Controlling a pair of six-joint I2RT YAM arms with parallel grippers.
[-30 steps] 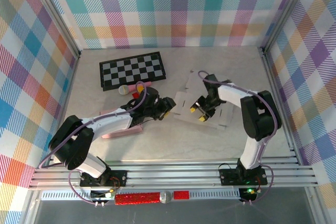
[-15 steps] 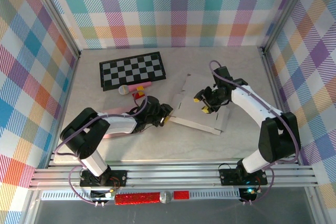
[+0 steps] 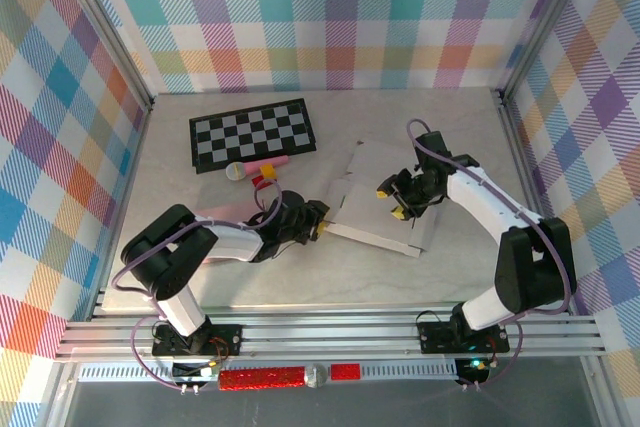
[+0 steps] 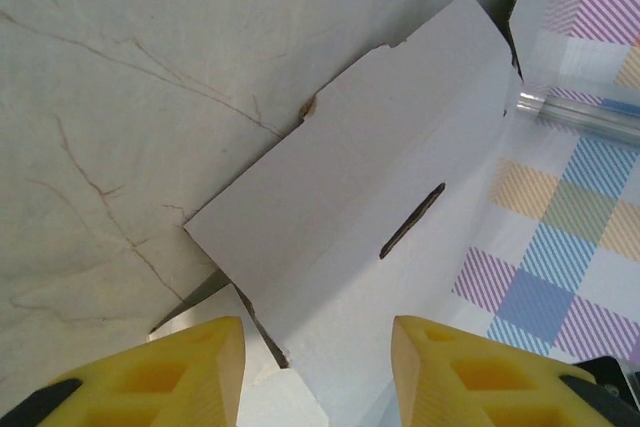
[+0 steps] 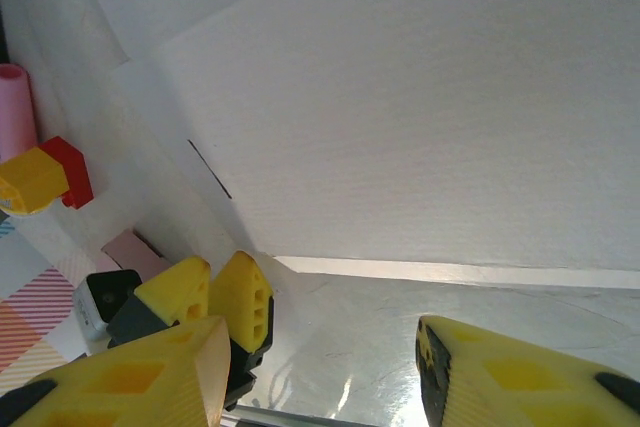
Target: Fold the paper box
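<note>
The paper box (image 3: 375, 197) is thin white card, matt and a little rough, like drawing paper. The table (image 3: 450, 122) under the box looks like smooth stone with thin brown lines, and it shines a bit next to the box. The fingers (image 4: 170, 377) of the left gripper (image 4: 315, 357) at the box's edge are smooth, dull yellow plastic. The chessboard (image 3: 252, 134) behind the box has a soft shine. The rails (image 3: 330, 332) in front of the box are bare, shiny metal.

white flat paper box (image 5: 420, 97): runs off top and right edges in right wrist view; near corner drops below frame in left wrist view
left gripper (image 4: 315, 347): yellow fingers (image 4: 170, 377) cropped at bottom; contact with box unclear
right gripper (image 5: 322, 347): fingers (image 5: 130, 377) cropped likewise
pale pink flat slab (image 3: 212, 215): left of box, mostly under left arm (image 3: 225, 240)
pink cylinder (image 5: 12, 112): left of box, cut by frame edge
</note>
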